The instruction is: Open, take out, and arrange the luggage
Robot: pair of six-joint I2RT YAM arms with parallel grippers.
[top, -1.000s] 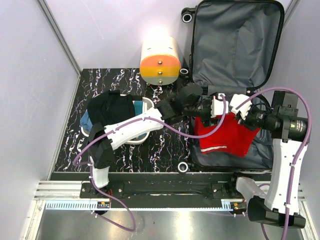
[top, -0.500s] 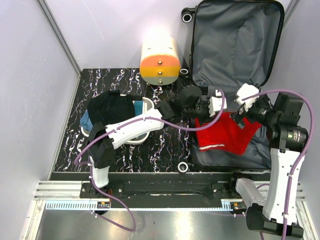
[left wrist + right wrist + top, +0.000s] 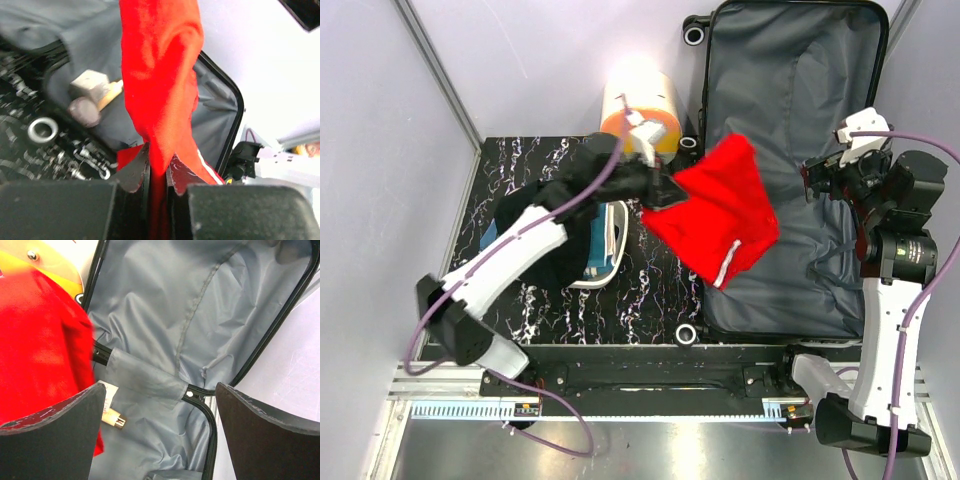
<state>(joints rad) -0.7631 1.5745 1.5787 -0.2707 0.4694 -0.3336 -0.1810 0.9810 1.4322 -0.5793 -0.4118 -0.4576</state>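
– Pale lilac walls [image 3: 520,70] on three sides, black marbled table [image 3: 560,160] beneath. Where stands the luggage [image 3: 790,100]?

– At the right of the table, open. Its lid leans up against the back wall and grey lining shows in both halves. Judged: propped so to let either arm reach in from above.

– Contents?

– One red garment [image 3: 720,215] with a white stripe, hung in the air over the left edge of the lower half and apparently off the lining. Judged: the step in hand is taking it out toward the left, for arranging.

– A place to receive it?

– Probably the white tray [image 3: 612,235] at centre-left, with dark clothing [image 3: 535,225] heaped on it and spilling over its far side. Behind the tray a cream-and-orange cylindrical box [image 3: 640,125] stands upright by the wall, just beside the luggage.

– State of the arms?

– The left gripper [image 3: 658,190] is pinched narrow on a corner of the red garment; its wrist view shows cloth bunched between the fingers [image 3: 132,172]. The right gripper [image 3: 160,400] has its jaws wide apart and carries nothing. It hangs above the hinge line at the luggage's right side.

– Brands, labels, lettering?

– Nothing legible. A small white box [image 3: 108,394] sits near the hinge inside, too blurred to read. The outer shell faces away, so any print on it is hidden.
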